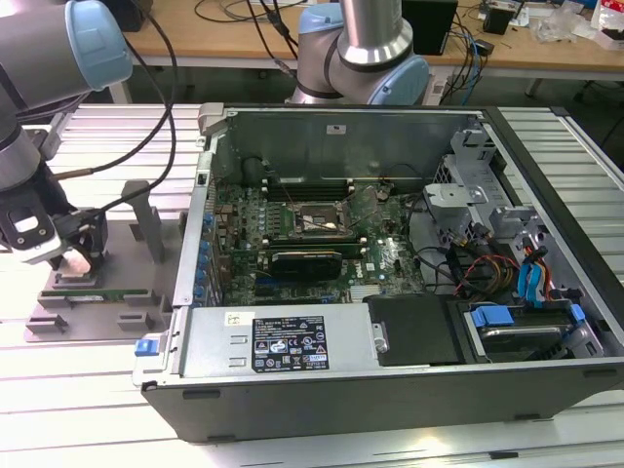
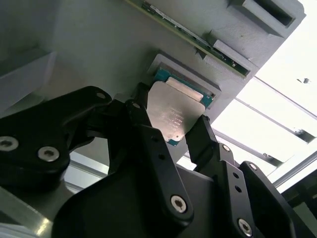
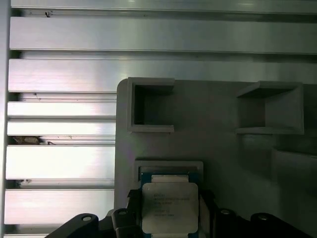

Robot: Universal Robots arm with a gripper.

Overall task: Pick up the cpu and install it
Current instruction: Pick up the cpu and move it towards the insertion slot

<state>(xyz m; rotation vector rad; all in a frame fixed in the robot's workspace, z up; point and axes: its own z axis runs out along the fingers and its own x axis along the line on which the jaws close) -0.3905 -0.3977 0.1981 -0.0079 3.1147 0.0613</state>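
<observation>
Well out on the worktop (image 1: 58,409), apart from the case (image 1: 390,375), sits a grey holder (image 3: 223,109). The cpu (image 3: 170,206) lies flat in its nest, squarely between the fingers (image 2: 146,129). They appear closed against two opposite edges, and it is not yet lifted.

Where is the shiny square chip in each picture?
Exterior view: too small to make out; look under the gripper at the exterior view's left.
First wrist view: the cpu sits in its pocket, gripper closed on its sides.
Second wrist view: cpu in that pocket, gripper around it.
Shared landmark: the grey holder.
</observation>
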